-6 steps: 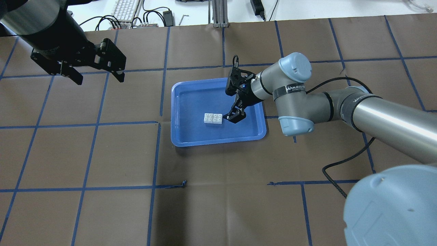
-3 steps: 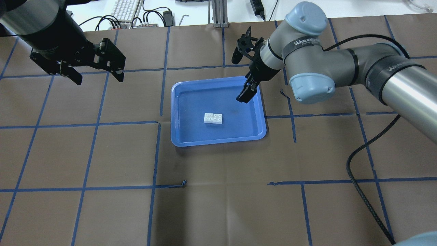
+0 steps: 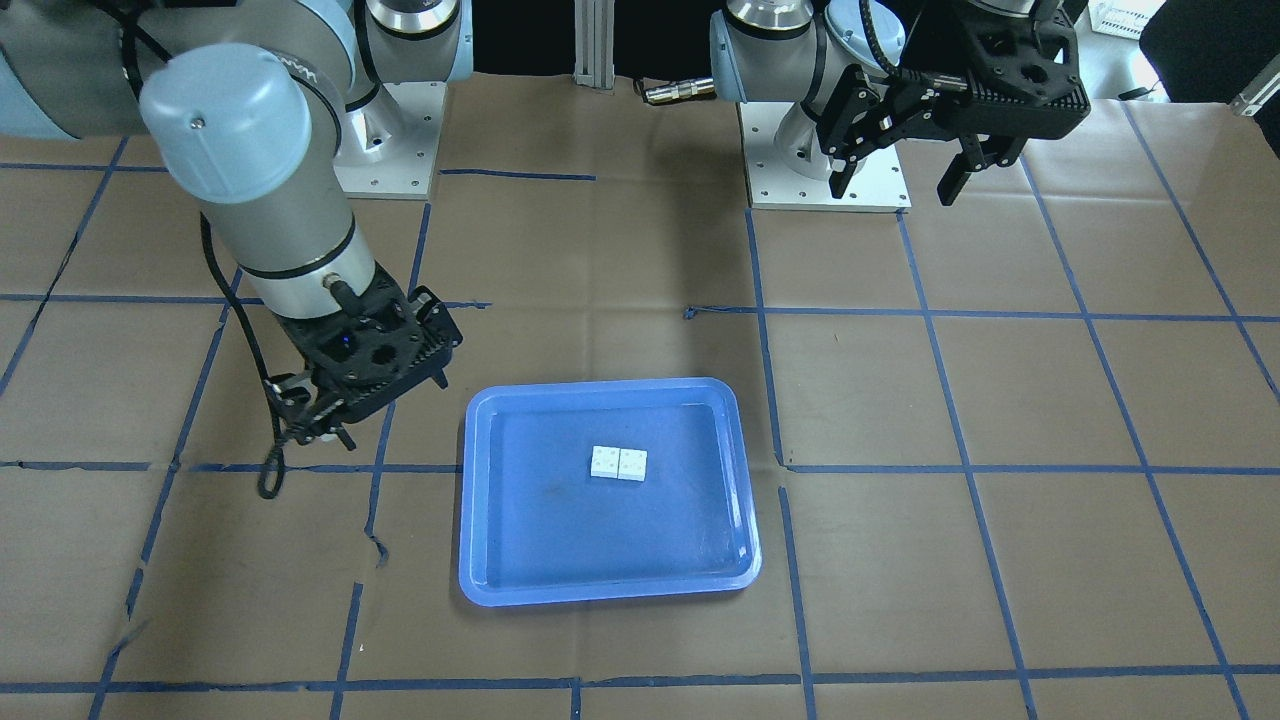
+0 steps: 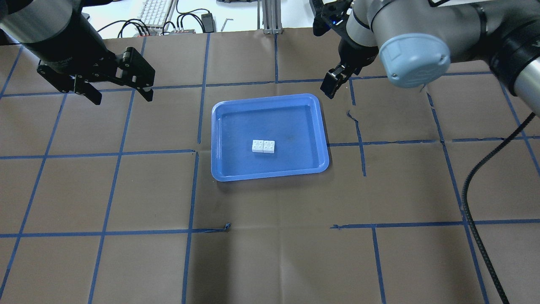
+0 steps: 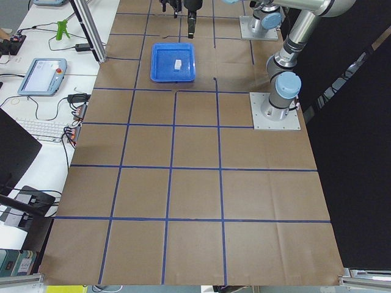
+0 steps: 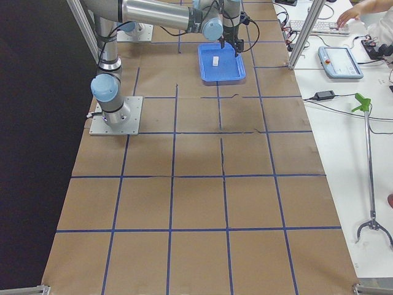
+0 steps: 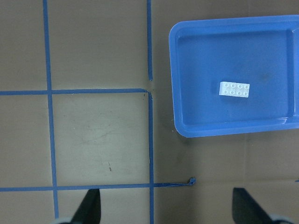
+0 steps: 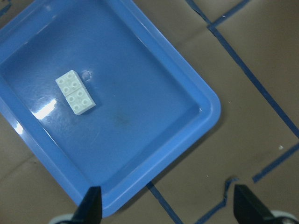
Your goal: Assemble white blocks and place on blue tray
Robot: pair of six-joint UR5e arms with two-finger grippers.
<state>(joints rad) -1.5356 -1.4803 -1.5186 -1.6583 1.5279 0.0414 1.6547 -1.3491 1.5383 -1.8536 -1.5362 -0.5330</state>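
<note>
The two white blocks [image 4: 263, 146] sit joined side by side, studs up, near the middle of the blue tray [image 4: 291, 122]. They also show in the front view [image 3: 618, 463], the left wrist view [image 7: 234, 89] and the right wrist view [image 8: 75, 92]. My right gripper [image 4: 331, 83] is open and empty, raised just beyond the tray's far right corner; in the front view it [image 3: 320, 420] hangs to the side of the tray [image 3: 560, 540]. My left gripper [image 4: 122, 97] is open and empty, high over the table, well off the tray's left side.
Brown paper with a blue tape grid covers the table. A keyboard [image 4: 154, 12], cables and a metal post [image 4: 270, 17] lie along the far edge. The right arm's black cable [image 4: 476, 236] trails over the near right. The arm bases [image 3: 825, 170] stand at the robot's side.
My right gripper has risen from beside the blocks in the tray and drawn back past the tray's far right corner. The blocks stayed put. The left arm has not moved.
</note>
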